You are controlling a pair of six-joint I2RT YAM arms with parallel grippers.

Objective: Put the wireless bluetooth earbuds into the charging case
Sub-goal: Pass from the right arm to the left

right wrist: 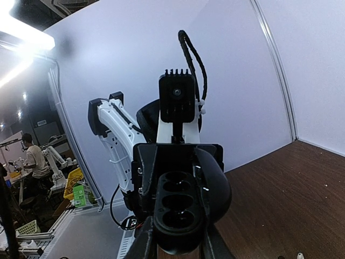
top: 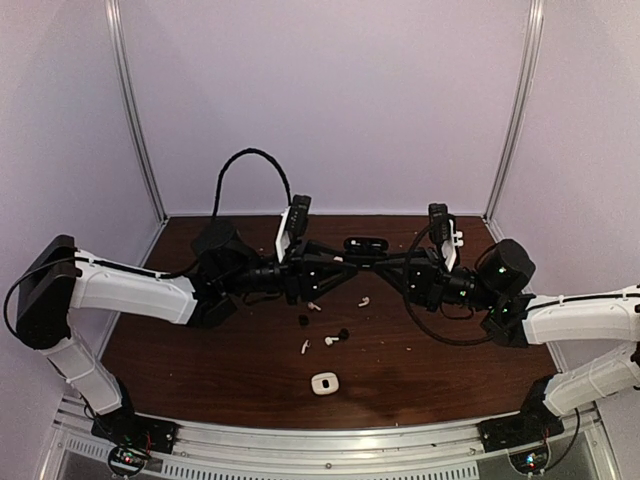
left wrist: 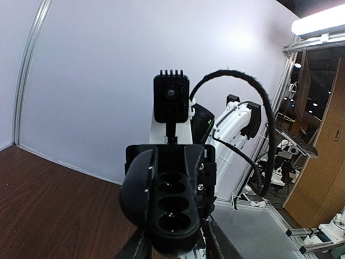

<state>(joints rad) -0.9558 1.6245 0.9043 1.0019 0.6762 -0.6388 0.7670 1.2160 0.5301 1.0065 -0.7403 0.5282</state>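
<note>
Right gripper (top: 388, 259): jaws clenched on the black charging case (right wrist: 180, 213). In the right wrist view its fingers (right wrist: 150, 245) press against both sides of the case's lower end.

Left gripper (top: 348, 257): jaws partly apart. In the left wrist view its fingers (left wrist: 139, 249) flank the same case, set a bit wider than the case. Cannot tell if they touch it.

The black case is held up above the table (top: 200, 370), between the two gripper tips at mid-table. It is open, with its rounded lid on the far side. Its top face shows three round dark recesses in a row.

Counts:
- Black case: 1, in the air.
- White charging case (top: 323, 383): 1, closed, flat on the table near the front centre and apart from both grippers.
- White earbuds: 4, all loose on the table. One (top: 314, 306) lies under the left gripper and one (top: 363, 300) lies to its right. Two more (top: 306, 346) (top: 329, 340) lie closer to the white case.
- Black earbuds: 2, also on the table. One (top: 303, 320) sits between the white ones on the left. The other (top: 344, 334) is just beside the white one at centre.

No earbud touches either case.
</note>
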